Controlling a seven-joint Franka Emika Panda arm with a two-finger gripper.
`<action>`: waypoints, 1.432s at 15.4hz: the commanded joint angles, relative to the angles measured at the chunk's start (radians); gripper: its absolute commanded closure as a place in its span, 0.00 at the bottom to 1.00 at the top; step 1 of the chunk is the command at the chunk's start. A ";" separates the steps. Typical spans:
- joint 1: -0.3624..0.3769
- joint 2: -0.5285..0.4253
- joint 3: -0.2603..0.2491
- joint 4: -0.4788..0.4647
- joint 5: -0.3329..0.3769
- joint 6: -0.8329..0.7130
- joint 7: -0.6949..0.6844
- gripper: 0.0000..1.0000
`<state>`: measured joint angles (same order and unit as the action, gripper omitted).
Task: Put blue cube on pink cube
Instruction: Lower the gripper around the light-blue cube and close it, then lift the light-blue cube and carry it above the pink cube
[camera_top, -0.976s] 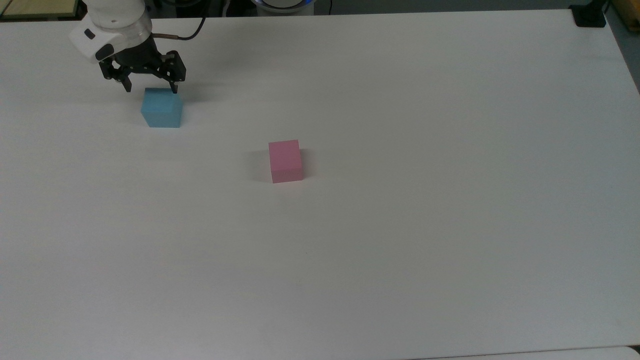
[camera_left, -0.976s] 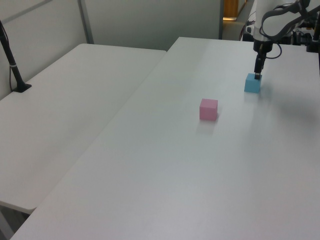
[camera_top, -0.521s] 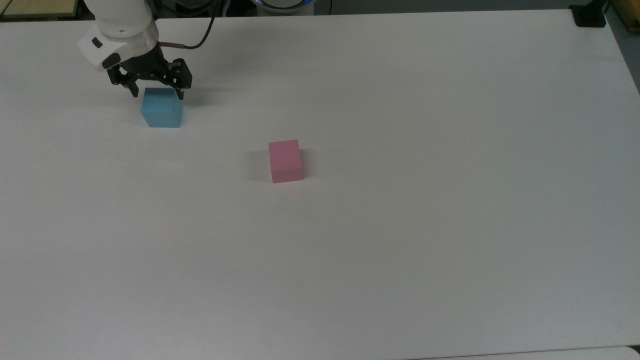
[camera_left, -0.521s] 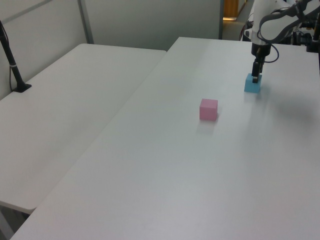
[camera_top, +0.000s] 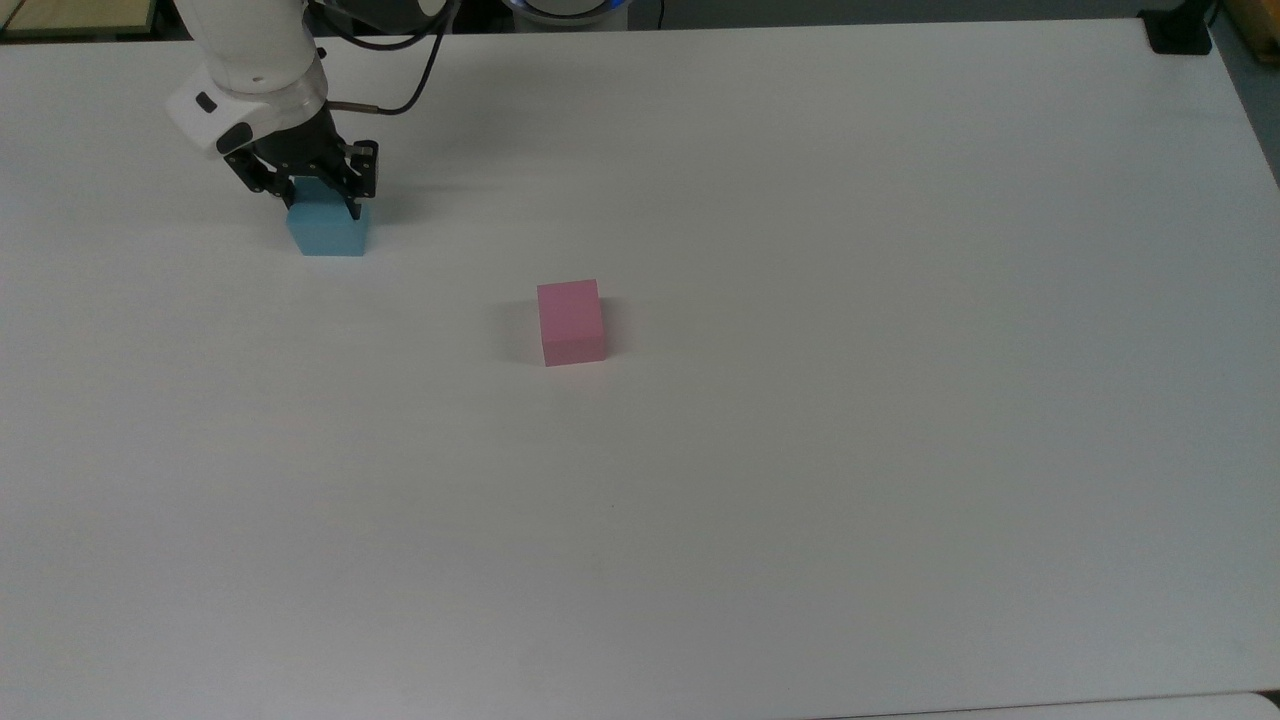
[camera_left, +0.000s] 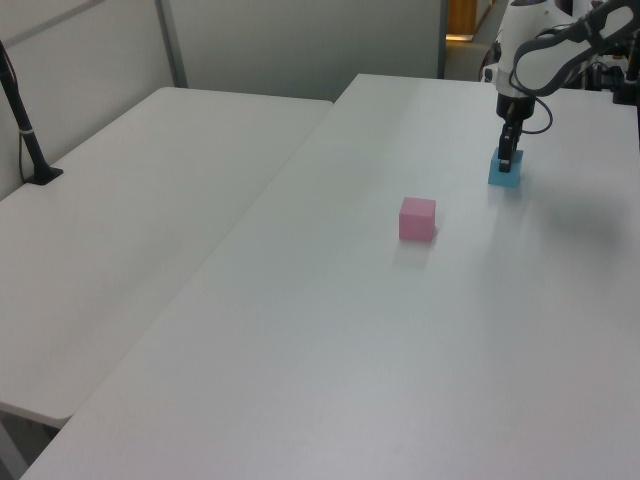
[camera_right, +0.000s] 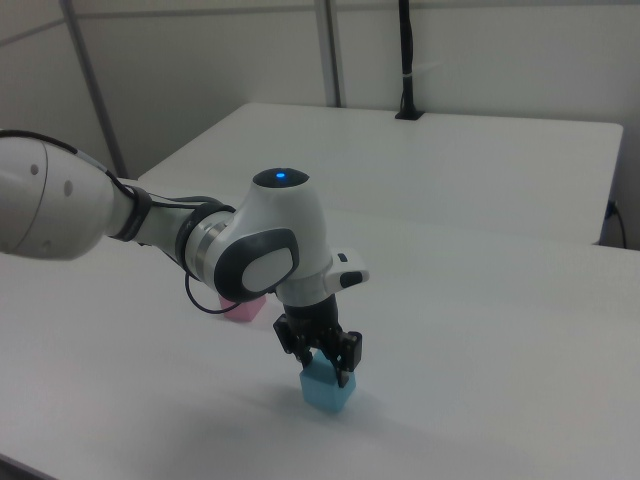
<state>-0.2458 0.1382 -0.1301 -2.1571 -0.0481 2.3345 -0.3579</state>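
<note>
Straddling the blue cube (camera_top: 328, 231) on the white table (camera_top: 800, 450), my claw (camera_top: 322, 205) has closed on it, while the pink cube (camera_top: 571, 321) sits well apart toward the top view's lower right.

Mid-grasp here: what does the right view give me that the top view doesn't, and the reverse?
Right view: the gripper from the side, its fingers straddling the small sky-blue cube, with the small pastel pink cube mostly hidden behind the arm.

Top view: the whole pink cube and the bare white table between it and the blue cube.

Both: gripper closed on the blue cube, which rests on the table.
</note>
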 joint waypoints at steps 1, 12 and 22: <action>0.011 -0.017 -0.002 -0.015 0.017 0.011 0.029 0.67; 0.077 -0.126 0.000 0.170 0.091 -0.335 0.062 0.67; 0.187 -0.150 0.001 0.378 0.137 -0.521 0.102 0.67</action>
<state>-0.0982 -0.0074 -0.1242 -1.8240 0.0747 1.8710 -0.2697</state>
